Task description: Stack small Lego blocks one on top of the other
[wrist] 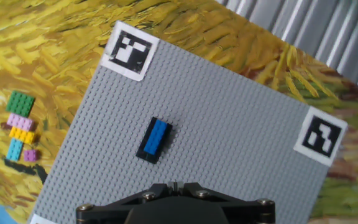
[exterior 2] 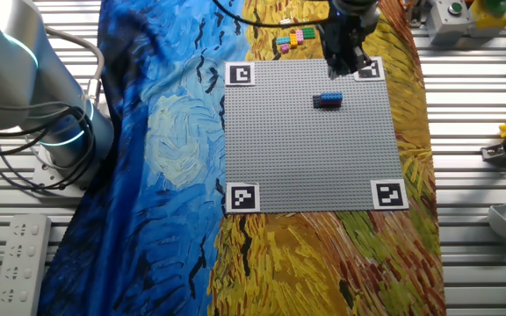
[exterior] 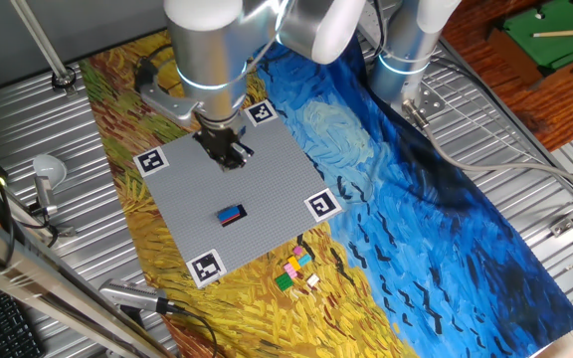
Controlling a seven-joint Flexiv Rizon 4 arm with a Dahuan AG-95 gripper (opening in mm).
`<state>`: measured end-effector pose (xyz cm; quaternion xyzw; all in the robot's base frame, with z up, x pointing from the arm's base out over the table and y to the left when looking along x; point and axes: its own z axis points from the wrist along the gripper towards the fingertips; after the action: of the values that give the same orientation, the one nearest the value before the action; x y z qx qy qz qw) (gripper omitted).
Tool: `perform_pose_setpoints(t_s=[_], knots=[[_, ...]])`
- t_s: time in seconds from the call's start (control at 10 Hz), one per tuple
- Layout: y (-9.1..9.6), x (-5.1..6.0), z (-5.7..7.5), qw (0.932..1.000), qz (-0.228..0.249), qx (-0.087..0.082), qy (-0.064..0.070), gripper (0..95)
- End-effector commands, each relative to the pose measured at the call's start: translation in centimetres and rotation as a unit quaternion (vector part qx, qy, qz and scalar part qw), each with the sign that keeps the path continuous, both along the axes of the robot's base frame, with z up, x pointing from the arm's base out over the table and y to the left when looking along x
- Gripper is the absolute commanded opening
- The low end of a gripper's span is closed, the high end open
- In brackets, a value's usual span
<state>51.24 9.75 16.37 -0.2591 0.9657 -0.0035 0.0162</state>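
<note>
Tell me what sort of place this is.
Probably a robotics lab bench: a ridged metal table under a painting-print cloth, a tagged grey baseplate, and a robot arm over it.

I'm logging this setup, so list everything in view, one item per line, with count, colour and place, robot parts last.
Stacked bricks: one stack, blue over red, on the baseplate near its middle.
Loose bricks: a small cluster, green, pink, yellow, light blue and purple, on the cloth beside the baseplate.
Baseplate: one, grey, studded, on the cloth.
Corner tags: four, black and white, one at each baseplate corner.
Cloth: one, blue and yellow painting print, covering the table.
Power strip: one, white, at the table edge.
Arm: one, silver, above the baseplate.
Gripper: one, black, over the baseplate away from the stack; it is closed.
</note>
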Motion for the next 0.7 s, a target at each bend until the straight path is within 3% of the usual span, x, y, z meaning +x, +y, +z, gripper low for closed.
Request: perform_pose_setpoints(t_s=[0.1, 0.3, 0.5, 0.7], knots=[[4.3, -0.5, -0.9, 0.9972, -0.072, 0.02, 0.006, 0.0], [8.6, -1.0, -1.9, 0.9923, -0.121, 0.022, 0.006, 0.0], [9.0, -1.0, -2.0, 0.9938, -0.109, 0.021, -0.002, 0.0], [9.0, -1.0, -2.0, 0.9962, -0.086, 0.018, -0.001, 0.0]])
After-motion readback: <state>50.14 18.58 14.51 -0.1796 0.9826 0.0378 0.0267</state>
